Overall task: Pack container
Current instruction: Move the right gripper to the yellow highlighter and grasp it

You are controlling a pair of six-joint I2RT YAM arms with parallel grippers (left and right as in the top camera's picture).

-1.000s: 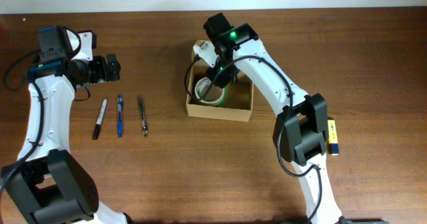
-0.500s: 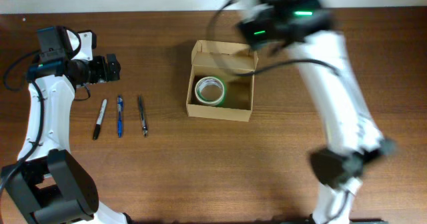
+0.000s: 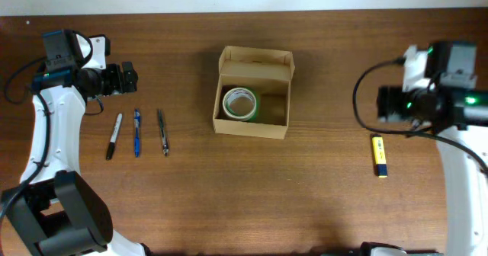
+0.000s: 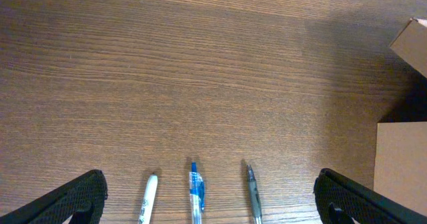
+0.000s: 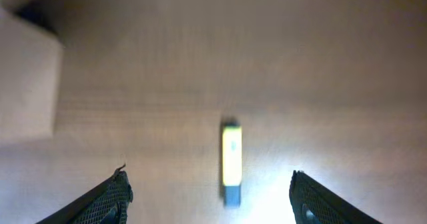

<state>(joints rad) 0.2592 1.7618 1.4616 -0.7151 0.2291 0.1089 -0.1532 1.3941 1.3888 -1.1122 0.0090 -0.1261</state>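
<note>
1. Swung right pincer off the container and over to the right side of the surface within the last second.
2. Found right pincer spread, pinching nothing, aimed down at yellow stick with a blue end.
3. Found left pincer spread wide, empty, parked far left near the row of pens.
4. Logged container at centre of surface, flap lid standing open at the far side.
5. Counted one item packed: green-and-white tape roll lying flat in left half of container. Saw nothing in right half.
6. Counted four items not packed: black marker, blue pen and grey pen side by side left of container, well apart from it. Yellow stick well apart on its right.
7. Judged task as early: one in, four out, lid not closed.
8. Judged yellow stick as likely next pick for right pincer, going by where it pointed. Could not confirm line-up from the blurred right wrist view.
</note>
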